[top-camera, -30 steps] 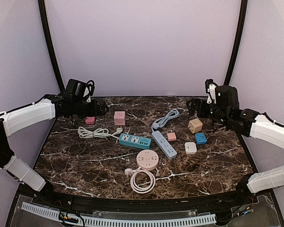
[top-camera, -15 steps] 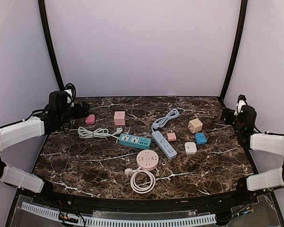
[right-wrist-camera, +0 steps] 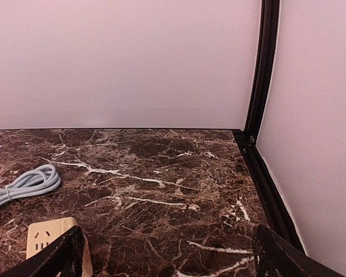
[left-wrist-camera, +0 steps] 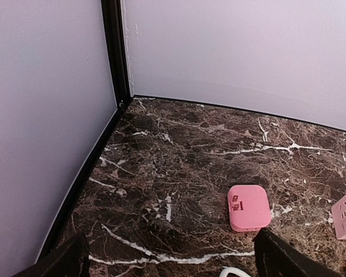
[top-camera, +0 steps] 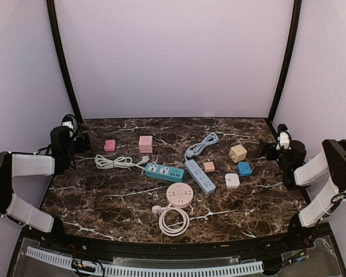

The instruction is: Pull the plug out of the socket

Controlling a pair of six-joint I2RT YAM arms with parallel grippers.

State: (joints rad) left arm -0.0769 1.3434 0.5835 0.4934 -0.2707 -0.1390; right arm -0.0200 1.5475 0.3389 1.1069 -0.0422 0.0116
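Note:
A white plug (top-camera: 144, 158) on a coiled white cable (top-camera: 114, 163) lies loose beside the left end of the teal power strip (top-camera: 164, 171) at mid-table. My left gripper (top-camera: 81, 142) is moving above the table's far left, open and empty; its dark fingertips (left-wrist-camera: 60, 262) frame marble and a flat pink adapter in the left wrist view, and a bit of the white cable (left-wrist-camera: 233, 271) shows at the bottom edge. My right gripper (top-camera: 266, 151) is moving above the table at the far right, open and empty, fingertips (right-wrist-camera: 279, 258) wide apart. A bit of the plug shows at the left wrist view's lower right edge; the teal strip does not show in either wrist view.
A flat pink adapter (left-wrist-camera: 249, 208) and a pink cube (top-camera: 145, 143) lie near the left gripper. A beige cube (right-wrist-camera: 52, 238), a blue adapter (top-camera: 244, 168) and a white one (top-camera: 232, 180) lie near the right. A grey-blue strip (top-camera: 200, 176) and a round pink socket (top-camera: 179, 195) with its cord lie centre.
Both arms have drawn back from over the table to its left and right edges and dropped lower. Nothing on the table has moved.

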